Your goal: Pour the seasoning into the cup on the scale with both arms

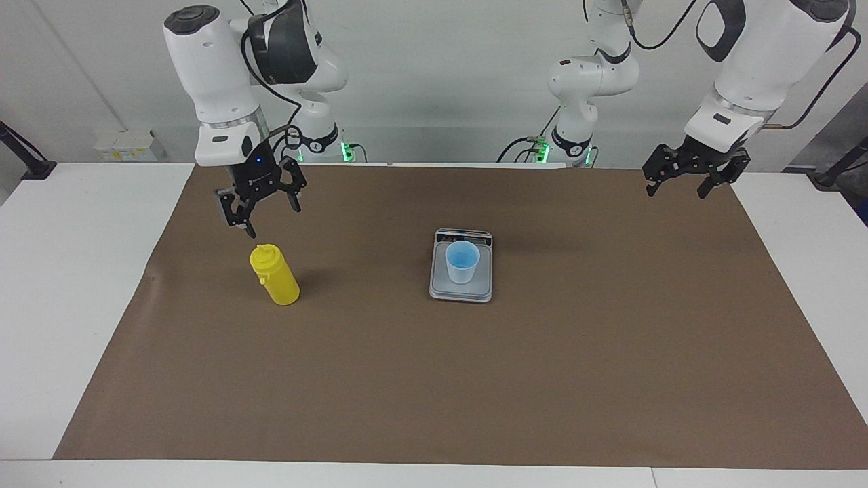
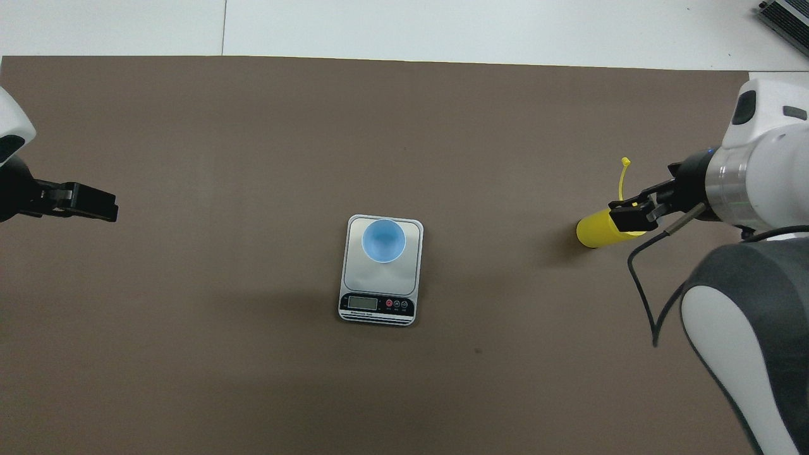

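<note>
Two black two-finger hands hang above the brown-papered surface (image 1: 475, 379), both spread wide and holding nothing. In the facing view, the right hand (image 1: 261, 203) hovers just over the nozzle of the bright yellow plastic squeeze bottle (image 1: 274, 276), at about its 11 o'clock, not touching it. The small light blue tapered plastic cup (image 1: 462, 261) stands on the flat silver-grey kitchen scale (image 1: 461, 291), at the bottle's 3 o'clock. The left hand (image 1: 692, 175) waits over the paper's edge at its own arm's end.

overhead: right gripper (image 2: 634, 215) hides seasoning (image 2: 594, 231) top | scale (image 2: 378, 302) readout illegible
</note>
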Robot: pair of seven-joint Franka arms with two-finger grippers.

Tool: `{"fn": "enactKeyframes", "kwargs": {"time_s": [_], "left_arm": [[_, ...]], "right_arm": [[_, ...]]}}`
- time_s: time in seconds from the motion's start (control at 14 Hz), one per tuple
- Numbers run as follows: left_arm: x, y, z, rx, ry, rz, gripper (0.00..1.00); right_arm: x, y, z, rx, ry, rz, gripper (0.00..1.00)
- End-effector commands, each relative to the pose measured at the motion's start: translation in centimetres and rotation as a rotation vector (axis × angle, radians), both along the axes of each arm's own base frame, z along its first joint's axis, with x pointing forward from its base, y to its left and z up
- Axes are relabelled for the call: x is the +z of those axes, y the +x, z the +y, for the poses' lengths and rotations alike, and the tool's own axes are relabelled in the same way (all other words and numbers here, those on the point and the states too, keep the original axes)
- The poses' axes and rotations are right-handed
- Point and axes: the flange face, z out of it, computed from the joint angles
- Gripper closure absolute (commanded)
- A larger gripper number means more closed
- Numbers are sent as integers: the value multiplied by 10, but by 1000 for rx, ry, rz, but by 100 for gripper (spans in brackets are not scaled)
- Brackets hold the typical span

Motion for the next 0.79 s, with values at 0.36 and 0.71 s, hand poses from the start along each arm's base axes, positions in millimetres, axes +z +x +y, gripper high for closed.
{"fn": "enactKeyframes", "kwargs": {"time_s": [0.36,0.71], "left_arm": [[-2,-8,-1,-7,-1,-22,0],[-2,-8,-1,-4,-1,-22,0]], "right_arm": [[14,12,-2,-482,71,140,0],[-13,-7,-3,-557,53,193,0]]}}
